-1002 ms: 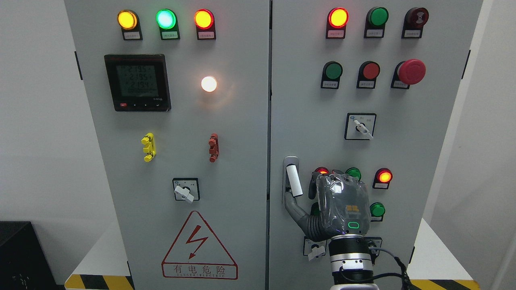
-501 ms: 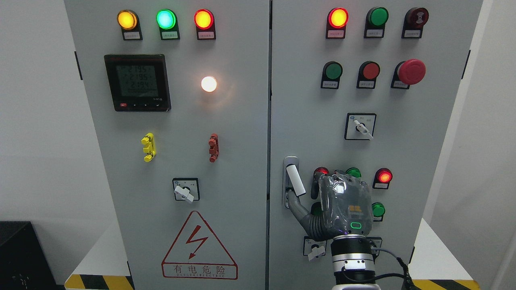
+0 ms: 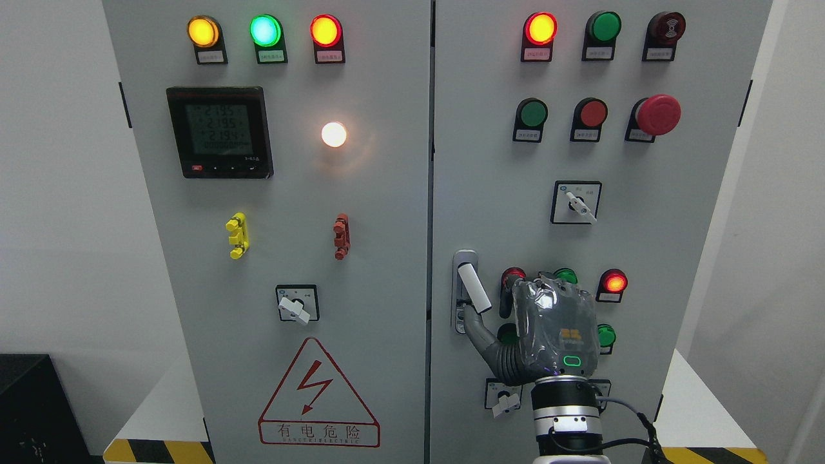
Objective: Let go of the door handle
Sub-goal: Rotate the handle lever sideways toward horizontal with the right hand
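The right hand point(image 3: 548, 328) is raised in front of the right cabinet door point(image 3: 644, 245), back of the palm toward the camera, its arm rising from the bottom edge. Its thumb point(image 3: 478, 323) stretches up and left, the tip touching or just under the lower end of the door handle point(image 3: 474, 290); the other fingers are curled closed and grip nothing. The white handle lever tilts out from its grey mount near the door's left edge, at mid-height. Red and green indicator lamps point(image 3: 614, 283) sit just beside and partly behind the hand. Above them is a rotary selector switch point(image 3: 576, 202), and higher, near the right edge, a red emergency stop button point(image 3: 657, 115).
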`<state>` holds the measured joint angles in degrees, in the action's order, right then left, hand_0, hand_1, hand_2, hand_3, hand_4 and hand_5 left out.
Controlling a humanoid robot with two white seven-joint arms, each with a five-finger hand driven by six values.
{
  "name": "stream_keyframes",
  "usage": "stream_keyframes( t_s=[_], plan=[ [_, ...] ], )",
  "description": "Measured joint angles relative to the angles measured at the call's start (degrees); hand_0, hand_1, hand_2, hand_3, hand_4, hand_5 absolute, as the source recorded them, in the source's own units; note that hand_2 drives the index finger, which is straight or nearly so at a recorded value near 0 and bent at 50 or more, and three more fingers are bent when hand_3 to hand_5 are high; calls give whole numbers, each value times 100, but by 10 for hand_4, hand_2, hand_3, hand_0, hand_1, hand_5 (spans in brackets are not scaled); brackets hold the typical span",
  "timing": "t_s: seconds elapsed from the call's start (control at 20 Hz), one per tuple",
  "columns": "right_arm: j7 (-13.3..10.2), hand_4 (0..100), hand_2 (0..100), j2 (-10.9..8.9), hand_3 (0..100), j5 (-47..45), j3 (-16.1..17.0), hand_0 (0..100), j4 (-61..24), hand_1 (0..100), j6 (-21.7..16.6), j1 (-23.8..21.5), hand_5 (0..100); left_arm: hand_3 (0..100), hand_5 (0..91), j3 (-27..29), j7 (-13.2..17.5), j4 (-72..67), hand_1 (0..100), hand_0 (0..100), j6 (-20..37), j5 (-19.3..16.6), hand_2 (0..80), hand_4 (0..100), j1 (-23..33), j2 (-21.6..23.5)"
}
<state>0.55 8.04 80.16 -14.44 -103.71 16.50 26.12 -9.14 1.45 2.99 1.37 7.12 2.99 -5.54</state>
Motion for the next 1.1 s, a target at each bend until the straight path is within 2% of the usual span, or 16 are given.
stream_keyframes(
  t_s=[1.1],
  plan=[
    [-18,751,749,4,942,-3,139,360,-68,473,1,-19,699,97,0,0,0,0,0,0,25,0,44,0,0,0]
  ],
)
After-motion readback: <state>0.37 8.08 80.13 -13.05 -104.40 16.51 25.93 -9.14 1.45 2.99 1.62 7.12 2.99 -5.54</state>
